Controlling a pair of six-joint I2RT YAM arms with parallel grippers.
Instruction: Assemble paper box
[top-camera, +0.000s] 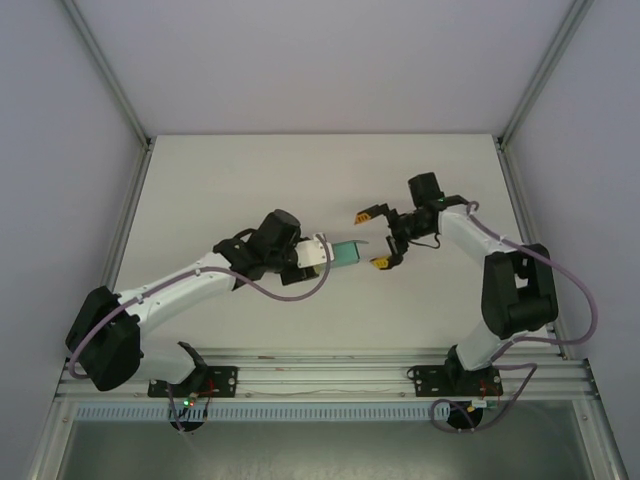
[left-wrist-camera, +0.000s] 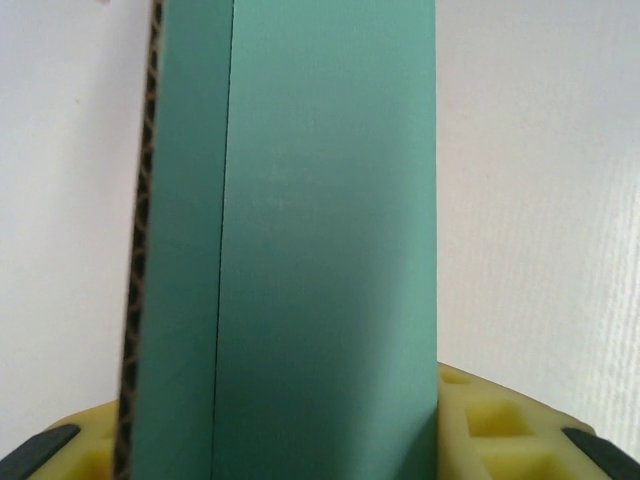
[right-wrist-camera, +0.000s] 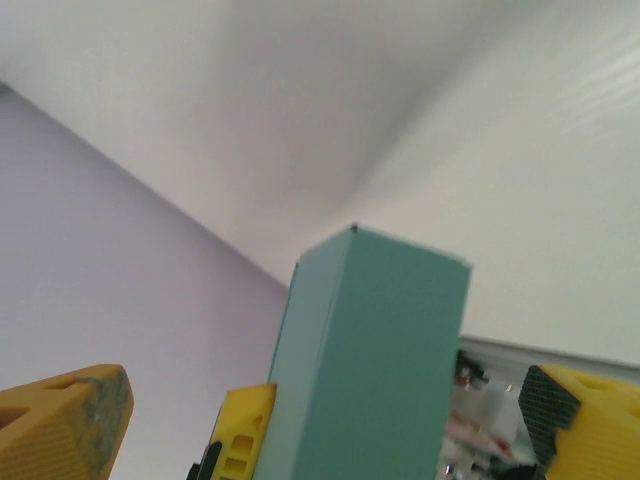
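Observation:
The paper box (top-camera: 347, 253) is a small teal-green box held off the white table near its middle. My left gripper (top-camera: 326, 252) is shut on its left end. In the left wrist view the box (left-wrist-camera: 320, 240) stands upright between my yellow fingers (left-wrist-camera: 500, 425), with a corrugated edge showing on its left side. My right gripper (top-camera: 372, 239) is open just right of the box, one fingertip beyond it and one nearer. In the right wrist view the box (right-wrist-camera: 370, 350) rises between my spread fingers (right-wrist-camera: 60, 420) without touching them.
The white table (top-camera: 300, 180) is bordered by grey enclosure walls and aluminium posts. A metal rail (top-camera: 320, 362) with both arm bases runs along the near edge. A yellow finger of the left gripper (right-wrist-camera: 240, 430) shows beside the box in the right wrist view.

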